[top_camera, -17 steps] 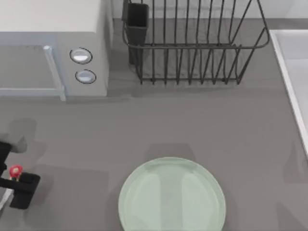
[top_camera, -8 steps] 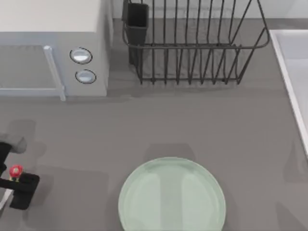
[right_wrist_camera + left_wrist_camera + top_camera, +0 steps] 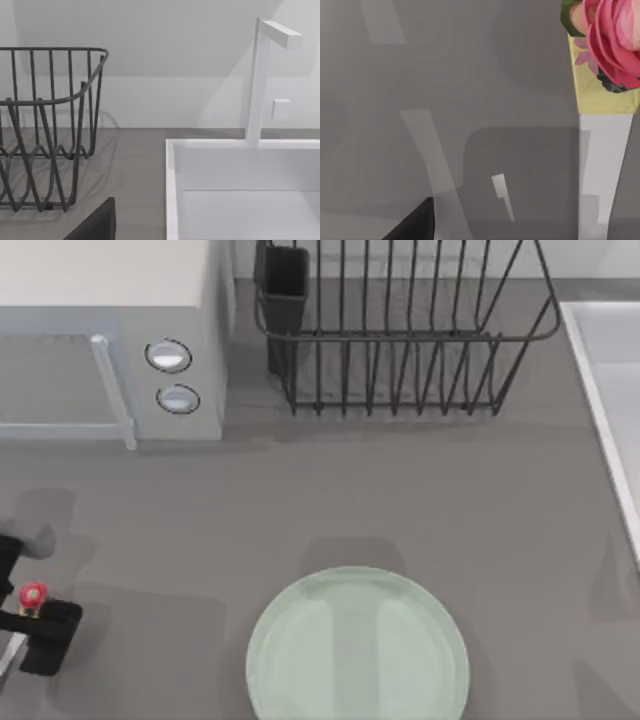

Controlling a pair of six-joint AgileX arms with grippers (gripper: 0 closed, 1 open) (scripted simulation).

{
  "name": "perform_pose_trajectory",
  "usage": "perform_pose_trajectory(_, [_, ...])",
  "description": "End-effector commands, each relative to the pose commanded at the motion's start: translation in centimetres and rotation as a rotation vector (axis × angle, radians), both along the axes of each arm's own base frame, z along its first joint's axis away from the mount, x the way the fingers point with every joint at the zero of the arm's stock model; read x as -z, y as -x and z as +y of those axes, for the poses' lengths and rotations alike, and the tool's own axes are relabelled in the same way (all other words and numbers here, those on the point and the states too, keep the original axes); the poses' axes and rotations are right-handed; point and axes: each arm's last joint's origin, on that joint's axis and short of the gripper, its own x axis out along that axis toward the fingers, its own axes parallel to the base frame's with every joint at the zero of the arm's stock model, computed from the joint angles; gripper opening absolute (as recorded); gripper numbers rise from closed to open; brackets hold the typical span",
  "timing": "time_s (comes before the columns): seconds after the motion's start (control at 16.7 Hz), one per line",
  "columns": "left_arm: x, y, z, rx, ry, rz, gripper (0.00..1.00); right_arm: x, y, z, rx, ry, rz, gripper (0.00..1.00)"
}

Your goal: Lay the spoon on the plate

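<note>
From above: low in the middle of the table (image 3: 400, 510), the plate (image 3: 357, 650), flat and bare, with open ground all round it, so easy to reach from either side. Well behind it, a microwave (image 3: 110, 340) at the back left and a wire dish rack (image 3: 400, 350) at the back middle. Along the right edge, the rim of a sink (image 3: 600, 390). At the far left edge, the left gripper (image 3: 42, 638), at a white stick topped with a pink flower (image 3: 33, 593). Cannot tell whether open or closed.

From the left wrist: looks down on the grey surface. To one side, the flower-topped stick held up above the surface. Near it but apart, a small white sliver with a thin tail (image 3: 501, 192), just a patch of light. The stick is the spoon, held off the table, well apart from the plate. Reads as already holding the spoon, with nothing yet laid on the plate.

From the right wrist: faces the back wall, across the dish rack and the sink with its tap (image 3: 260, 80). At the edge, a dark wedge of the right gripper (image 3: 95, 225); grip state impossible to tell. Seems parked near the sink, out of the way.
</note>
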Motion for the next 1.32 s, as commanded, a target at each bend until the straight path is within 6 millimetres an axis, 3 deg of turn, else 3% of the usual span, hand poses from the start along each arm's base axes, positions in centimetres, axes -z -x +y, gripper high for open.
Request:
perform_pose_trajectory(0.12, [0.0,0.0,0.0,0.000,0.000,0.000,0.02,0.0,0.0,0.0,0.000,0.000,0.000,1.00])
perform_pose_trajectory(0.18, [0.0,0.0,0.0,0.000,0.000,0.000,0.00,0.0,0.0,0.0,0.000,0.000,0.000,1.00])
perform_pose_trajectory(0.6, [0.0,0.0,0.0,0.000,0.000,0.000,0.00,0.0,0.0,0.0,0.000,0.000,0.000,1.00])
perform_pose_trajectory(0.66, [-2.2,-0.2,0.0,0.002,0.008,-0.036,0.00,0.0,0.0,0.0,0.000,0.000,0.000,1.00])
perform_pose_trajectory(0.9, [-3.8,-0.8,0.1,0.002,0.008,-0.040,0.00,0.0,0.0,0.0,0.000,0.000,0.000,1.00])
perform_pose_trajectory(1.32, [-11.0,-0.4,0.0,0.003,0.009,-0.020,0.00,0.0,0.0,0.0,0.000,0.000,0.000,1.00])
